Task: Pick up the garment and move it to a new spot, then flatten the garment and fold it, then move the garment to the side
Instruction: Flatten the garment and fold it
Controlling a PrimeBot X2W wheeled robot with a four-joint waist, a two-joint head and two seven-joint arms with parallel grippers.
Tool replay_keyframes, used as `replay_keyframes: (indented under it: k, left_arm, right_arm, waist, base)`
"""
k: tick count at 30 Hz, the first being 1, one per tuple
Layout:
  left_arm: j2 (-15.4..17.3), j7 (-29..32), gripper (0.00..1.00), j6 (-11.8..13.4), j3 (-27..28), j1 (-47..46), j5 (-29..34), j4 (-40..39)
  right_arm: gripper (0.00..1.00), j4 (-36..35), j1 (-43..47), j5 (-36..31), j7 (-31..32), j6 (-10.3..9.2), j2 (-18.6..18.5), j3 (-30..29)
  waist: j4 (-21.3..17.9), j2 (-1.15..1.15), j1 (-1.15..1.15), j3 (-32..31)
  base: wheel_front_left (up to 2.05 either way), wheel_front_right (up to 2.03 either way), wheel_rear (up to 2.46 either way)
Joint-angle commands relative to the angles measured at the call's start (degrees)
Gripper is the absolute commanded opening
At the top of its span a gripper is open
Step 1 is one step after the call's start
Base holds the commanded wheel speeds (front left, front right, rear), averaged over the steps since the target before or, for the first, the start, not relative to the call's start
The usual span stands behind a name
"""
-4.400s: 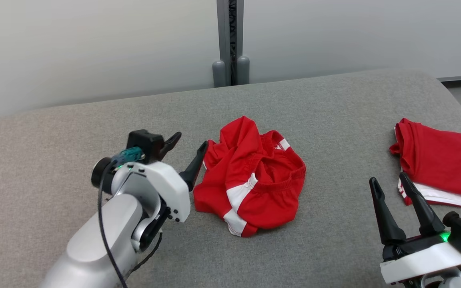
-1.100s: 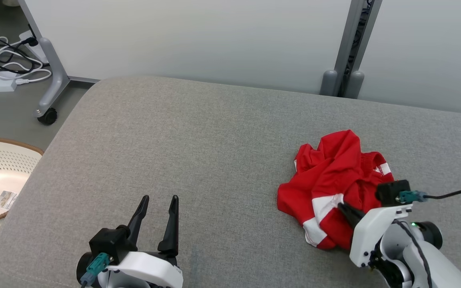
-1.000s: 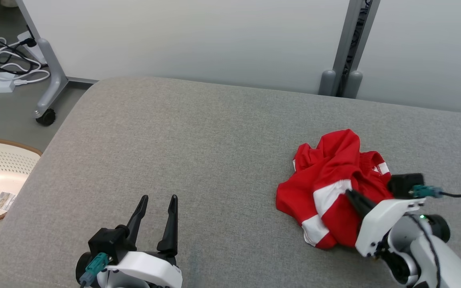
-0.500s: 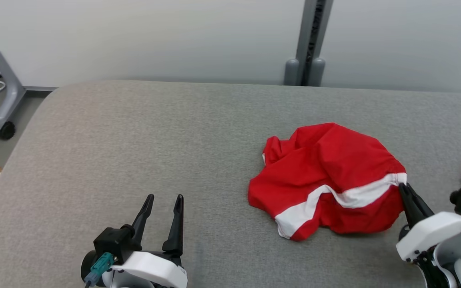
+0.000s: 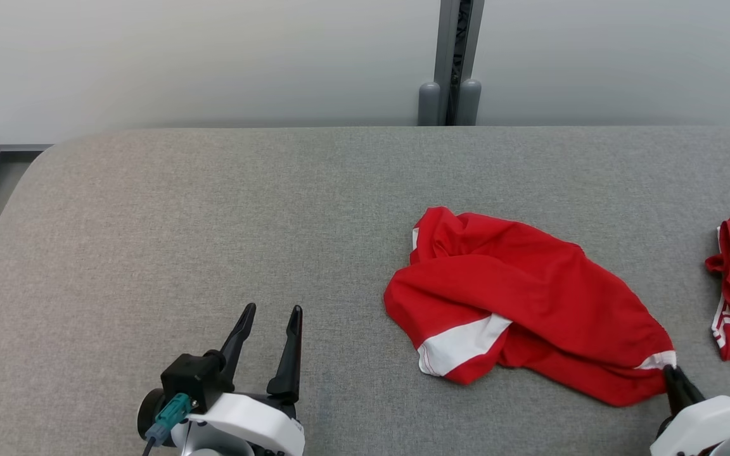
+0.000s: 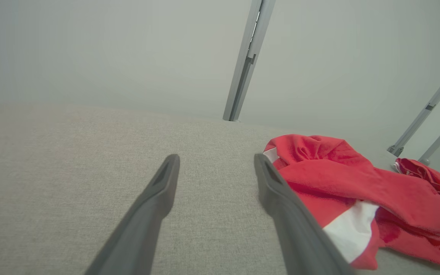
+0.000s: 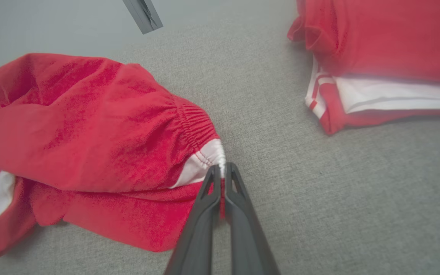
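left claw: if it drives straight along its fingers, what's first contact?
Likely the wall panel behind: the open left claw points across the bare grey cushion toward the wall post. The red garment lies off to its right, apparently outside that line; depth is unclear.

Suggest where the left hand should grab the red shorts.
On the red shorts, probably the white-striped fold at the near-left edge, from the left: it bulges off the cushion, faces the open left hand, opposite the corner the shut right hand pinches.
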Motion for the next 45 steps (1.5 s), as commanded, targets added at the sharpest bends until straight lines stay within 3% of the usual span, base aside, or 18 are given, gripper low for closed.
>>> replay_keyframes:
  k: [1,6,8,9,10,27,37,45]
  left_arm:
    - [0.2,-0.2,1.0,-0.3,0.1,-1.0,-0.2,0.2]
    - [0.1,0.0,1.0,-0.4,-0.6,-1.4,-0.2,0.5]
    - [0.1,0.0,1.0,-0.3,-0.9,-1.4,-0.2,0.5]
    - [0.0,0.1,1.0,-0.3,-1.0,-1.5,-0.2,0.5]
    - [0.1,0.1,1.0,-0.3,-1.0,-1.5,-0.3,0.6]
    - [0.1,1.7,1.0,-0.7,-3.5,-0.5,-1.0,-0.3]
    - [-0.6,9.8,1.0,-4.2,-10.1,-1.7,-4.8,2.2]
    - [-1.0,14.2,1.0,-6.1,-15.7,-5.9,-12.0,5.5]
  right_arm:
    - [0.0,0.5,0.5,-0.7,0.9,0.01,0.0,-0.1]
    - [0.0,1.3,0.5,-1.9,2.4,0.01,1.1,-0.4]
    - [0.33,1.3,0.3,-2.1,2.4,0.01,1.2,-0.5]
    - [0.63,1.3,0.2,-2.1,2.6,0.01,1.3,-0.6]
    - [1.0,1.3,0.1,-2.3,2.7,0.01,1.3,-0.6]
    - [1.0,-7.8,2.6,-3.2,2.3,0.01,1.7,0.6]
    - [1.0,-10.2,2.9,-3.0,3.2,0.01,1.5,1.1]
    - [1.0,-9.3,0.3,-1.2,2.9,0.01,-0.4,3.1]
  waist:
    - [0.1,0.0,0.0,0.1]
    - [0.2,0.0,0.0,0.4]
    - [0.1,0.0,0.0,0.5]
    - [0.1,0.0,0.0,0.4]
    - [0.0,0.0,0.0,0.4]
    - [-1.9,0.0,0.0,-0.4]
    - [-3.4,0.0,0.0,0.0]
    - [-4.5,0.0,0.0,2.7]
  base:
    - [0.0,0.0,0.0]
    - [0.0,0.0,0.0]
    - [0.0,0.0,0.0]
    - [0.0,0.0,0.0]
    - [0.0,0.0,0.0]
    - [0.0,0.0,0.0]
    - [0.0,0.0,0.0]
    - [0.0,0.0,0.0]
